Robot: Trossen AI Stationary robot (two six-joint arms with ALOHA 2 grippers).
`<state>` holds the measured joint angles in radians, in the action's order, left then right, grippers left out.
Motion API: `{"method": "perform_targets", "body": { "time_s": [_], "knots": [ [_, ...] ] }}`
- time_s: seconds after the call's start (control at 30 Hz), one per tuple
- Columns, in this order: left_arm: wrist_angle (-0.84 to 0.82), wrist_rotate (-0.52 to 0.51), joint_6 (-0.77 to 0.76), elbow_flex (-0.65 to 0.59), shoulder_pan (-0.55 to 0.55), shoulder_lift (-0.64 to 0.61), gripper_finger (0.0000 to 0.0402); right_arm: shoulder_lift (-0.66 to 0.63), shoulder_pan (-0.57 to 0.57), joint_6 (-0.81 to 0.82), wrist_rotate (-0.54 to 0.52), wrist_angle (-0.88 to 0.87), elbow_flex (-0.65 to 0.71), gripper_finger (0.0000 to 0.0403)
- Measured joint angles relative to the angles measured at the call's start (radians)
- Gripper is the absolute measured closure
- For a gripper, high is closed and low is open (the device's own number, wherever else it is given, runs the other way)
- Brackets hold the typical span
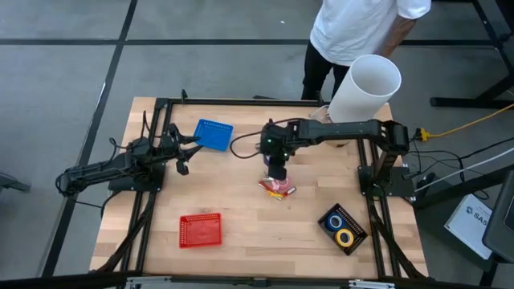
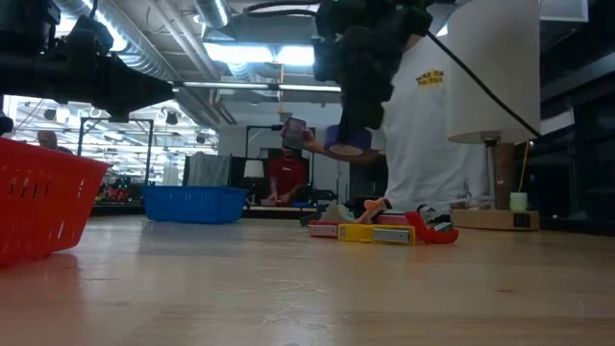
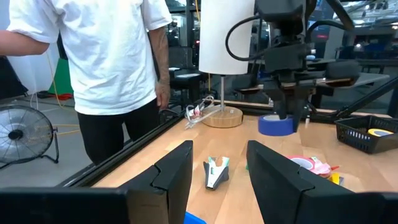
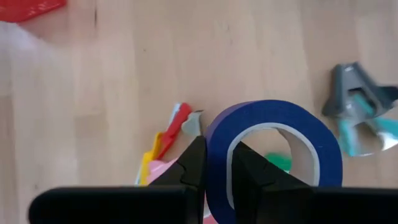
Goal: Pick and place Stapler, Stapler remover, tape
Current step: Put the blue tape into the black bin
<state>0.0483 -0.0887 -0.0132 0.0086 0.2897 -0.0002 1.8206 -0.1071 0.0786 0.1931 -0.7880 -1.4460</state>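
Right gripper: I see the right gripper over the middle of the table, its fingers pinched on the wall of the blue tape roll, one finger inside the ring and one outside.
Blue tape roll: held clear of the wood; in the low view it hangs above the pile with daylight under it.
Pile below: a small clutter of pink, red and yellow items sits right under the held roll, near the table's centre.
Stapler remover: the grey claw piece lies on bare wood just beside the pile, apart from the held roll.
Left gripper: the left gripper waits at the left side near the blue basket, fingers part open with nothing between them.
Black tray: the black tray sits near the right front corner with a blue and a yellow tape roll in it.
Red basket: the red basket stands toward the front left, well apart from the pile.
Open room: bare wood between red basket and black tray.
Far edge: a white lamp shade overhangs the far right edge, and a person in a white shirt stands just beyond it.
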Motion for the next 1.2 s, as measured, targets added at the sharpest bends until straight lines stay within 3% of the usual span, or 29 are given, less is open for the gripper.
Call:
{"method": "perform_targets", "body": {
  "time_s": [0.43, 0.73, 0.9, 1.2],
  "knots": [
    [0.000, 0.000, 0.000, 0.000, 0.000, 0.000, 0.0253, -0.037, 0.081, 0.053, 0.019, -0.040, -0.001, 0.0357],
    [0.000, 0.000, 0.000, 0.000, 0.000, 0.000, 0.0253, -0.095, 0.179, 0.071, -0.044, -0.136, 0.008, 0.0357],
    [0.000, 0.000, 0.000, 0.000, 0.000, 0.000, 0.0253, -0.166, 0.240, 0.078, -0.043, -0.114, 0.100, 0.0357],
    [0.000, 0.001, 0.000, 0.000, 0.000, 0.000, 0.0253, -0.289, 0.380, 0.274, -0.048, -0.082, 0.261, 0.0357]
  ]
}}
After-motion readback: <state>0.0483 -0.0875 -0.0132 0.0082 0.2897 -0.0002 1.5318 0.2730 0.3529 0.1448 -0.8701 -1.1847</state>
